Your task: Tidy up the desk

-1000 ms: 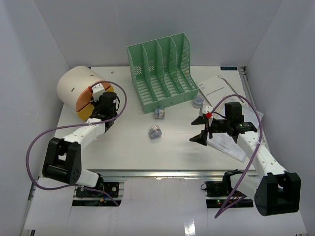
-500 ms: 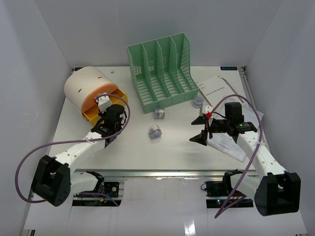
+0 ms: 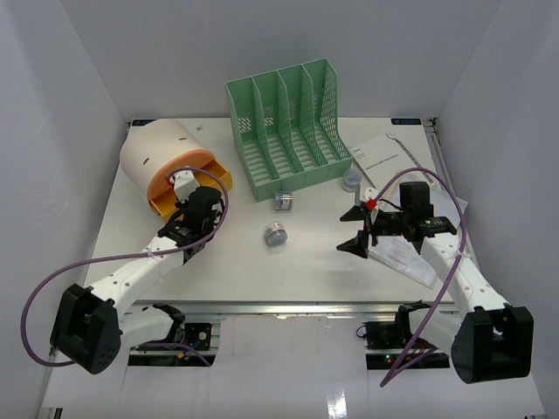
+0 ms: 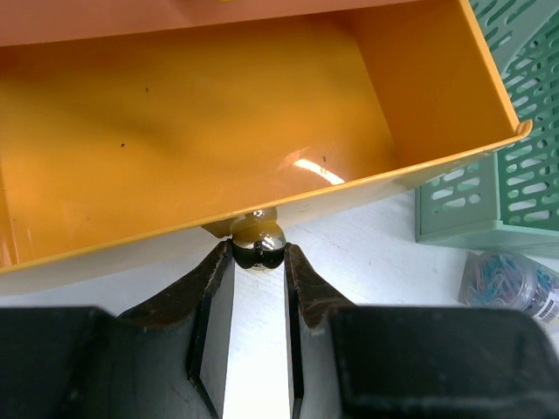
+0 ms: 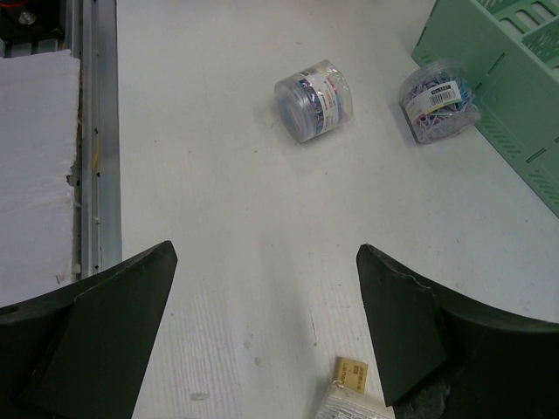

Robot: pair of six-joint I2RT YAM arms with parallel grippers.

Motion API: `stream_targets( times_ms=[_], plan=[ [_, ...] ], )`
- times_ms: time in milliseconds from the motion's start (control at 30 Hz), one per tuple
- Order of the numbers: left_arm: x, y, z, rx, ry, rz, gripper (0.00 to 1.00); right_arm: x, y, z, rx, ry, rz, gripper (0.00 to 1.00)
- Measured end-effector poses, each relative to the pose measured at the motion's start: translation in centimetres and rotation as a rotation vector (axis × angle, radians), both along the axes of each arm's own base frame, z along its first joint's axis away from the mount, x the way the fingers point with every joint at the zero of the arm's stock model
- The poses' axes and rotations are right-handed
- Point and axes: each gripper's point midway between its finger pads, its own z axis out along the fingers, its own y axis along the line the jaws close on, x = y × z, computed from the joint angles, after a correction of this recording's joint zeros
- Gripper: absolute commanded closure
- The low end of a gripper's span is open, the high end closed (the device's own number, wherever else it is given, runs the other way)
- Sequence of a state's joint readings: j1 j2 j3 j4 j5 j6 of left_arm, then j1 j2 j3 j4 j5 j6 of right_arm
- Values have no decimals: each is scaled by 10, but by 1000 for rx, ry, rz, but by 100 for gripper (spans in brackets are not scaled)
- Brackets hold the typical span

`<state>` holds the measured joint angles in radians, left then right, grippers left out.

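Left gripper [image 4: 258, 258] gripped the knob [image 4: 258, 237] of the open orange drawer [image 4: 201, 122]; right gripper [image 5: 264, 253] hung wide open, empty, over the white surface [image 5: 218, 175].

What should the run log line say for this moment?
left gripper: shut on drawer knob | orange drawer: open | right gripper: open, above desk

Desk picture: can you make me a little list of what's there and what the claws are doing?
left claw: shut on drawer knob
orange drawer: open, looks empty inside
right claw: open, holding nothing, over the desk
small tubs: three, loose on the desk
green rack: at the back
papers: right side
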<state>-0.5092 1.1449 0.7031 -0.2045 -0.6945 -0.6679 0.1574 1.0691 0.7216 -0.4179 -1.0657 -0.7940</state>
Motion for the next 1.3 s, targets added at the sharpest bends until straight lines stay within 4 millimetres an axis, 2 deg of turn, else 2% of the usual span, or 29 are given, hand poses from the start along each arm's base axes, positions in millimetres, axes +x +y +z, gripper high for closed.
stream_targets(
  times_ms=[533,567,633,700,800,1033,1100,1300],
  plan=[
    [-23,-11,5,-64,57,-89,97,1,0,-4,-3,19,0,10],
    [-24,-12,7,-73,56,-97,94,1,0,-4,-3,19,0,10],
    [-26,-14,7,-85,59,-108,78,1,0,-4,-3,19,0,10],
    [-28,-16,6,-89,69,-117,52,1,0,-4,-3,20,0,10],
    [-30,-18,3,-102,83,-127,29,1,0,-5,-4,22,0,10],
    [-37,-31,17,-144,59,-213,6,2,0,-6,-5,23,0,10],
    [-40,-36,25,-149,40,-264,2,2,0,-6,-5,23,1,10],
    [-55,-54,57,-174,-62,-456,2,2,-1,-6,-6,21,-2,10]
  ],
)
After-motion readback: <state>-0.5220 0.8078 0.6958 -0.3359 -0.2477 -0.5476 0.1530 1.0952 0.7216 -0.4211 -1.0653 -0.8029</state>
